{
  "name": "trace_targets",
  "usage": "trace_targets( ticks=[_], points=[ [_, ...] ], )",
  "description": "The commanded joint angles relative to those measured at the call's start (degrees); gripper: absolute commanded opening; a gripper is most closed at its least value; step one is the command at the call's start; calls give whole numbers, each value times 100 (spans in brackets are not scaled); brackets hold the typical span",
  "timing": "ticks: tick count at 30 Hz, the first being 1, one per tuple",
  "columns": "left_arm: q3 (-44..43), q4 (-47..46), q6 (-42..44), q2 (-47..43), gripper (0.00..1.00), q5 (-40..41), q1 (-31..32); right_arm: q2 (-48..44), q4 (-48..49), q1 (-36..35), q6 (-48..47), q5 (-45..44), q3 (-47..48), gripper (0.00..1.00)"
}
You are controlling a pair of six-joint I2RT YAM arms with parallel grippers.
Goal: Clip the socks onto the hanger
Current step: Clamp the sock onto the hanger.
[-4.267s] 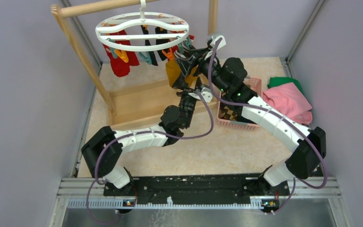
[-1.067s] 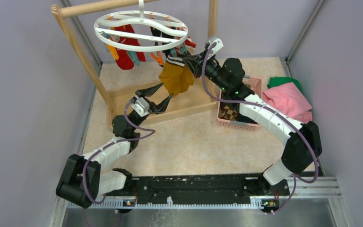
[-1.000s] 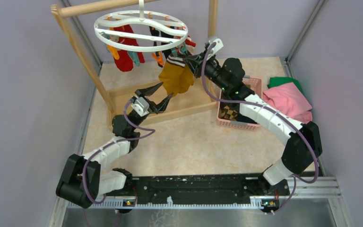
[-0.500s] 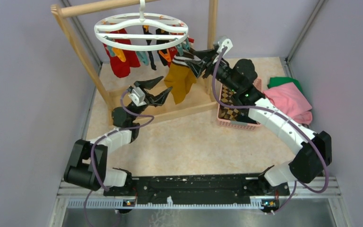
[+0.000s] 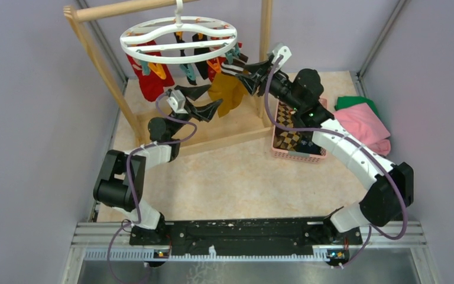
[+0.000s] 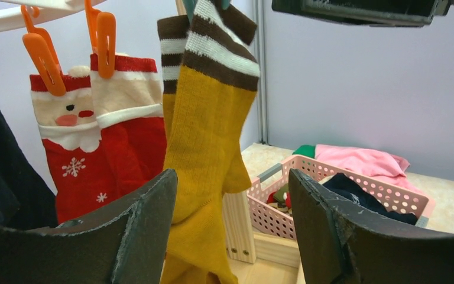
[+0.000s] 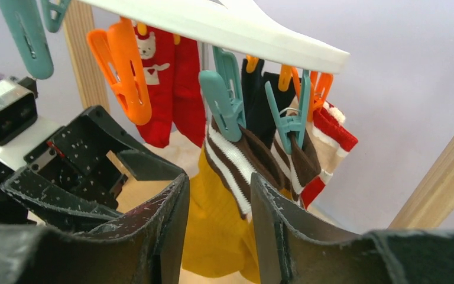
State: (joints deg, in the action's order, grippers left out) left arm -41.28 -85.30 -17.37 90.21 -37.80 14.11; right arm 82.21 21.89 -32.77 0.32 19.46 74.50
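A: So, what changed?
B: Right gripper (image 7: 217,195) had partly closed, jaws part-open, empty. Mustard sock (image 6: 207,142) hung from a teal clip (image 7: 227,97) on the hanger (image 7: 242,29). Left gripper (image 6: 230,189) gaped empty beside it. That sock looked done.

Mustard sock (image 7: 216,236) hangs from teal clip (image 7: 221,97) under hanger (image 7: 242,29).
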Motion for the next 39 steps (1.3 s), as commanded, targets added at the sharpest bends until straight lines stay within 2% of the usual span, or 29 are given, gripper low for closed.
trace_targets(
  ticks=[1, 5, 11, 15, 25, 33, 39],
  points=[
    [-438, -1708, -263, 221, 76, 36, -40, 216, -68, 126, -153, 228, 408, 41],
    [-652, -1743, -404, 335, 75, -41, -40, 351, -70, 146, -129, 285, 477, 37],
    [-595, -1745, -363, 80, 76, -77, -40, 436, -54, 242, -76, -21, 516, 24],
    [-611, -1744, -394, -2, 76, -52, -40, 457, -37, 266, -76, -87, 524, 22],
    [-1214, -1744, -588, 470, 75, -43, -41, 558, 28, 276, -117, 304, 555, 25],
    [-1643, -1745, -672, 789, 75, 19, -35, 510, -46, 273, -325, 773, 521, 34],
    [-1860, -1744, -632, 941, 75, 107, -40, 457, -54, 293, -462, 814, 480, 38]
  ],
)
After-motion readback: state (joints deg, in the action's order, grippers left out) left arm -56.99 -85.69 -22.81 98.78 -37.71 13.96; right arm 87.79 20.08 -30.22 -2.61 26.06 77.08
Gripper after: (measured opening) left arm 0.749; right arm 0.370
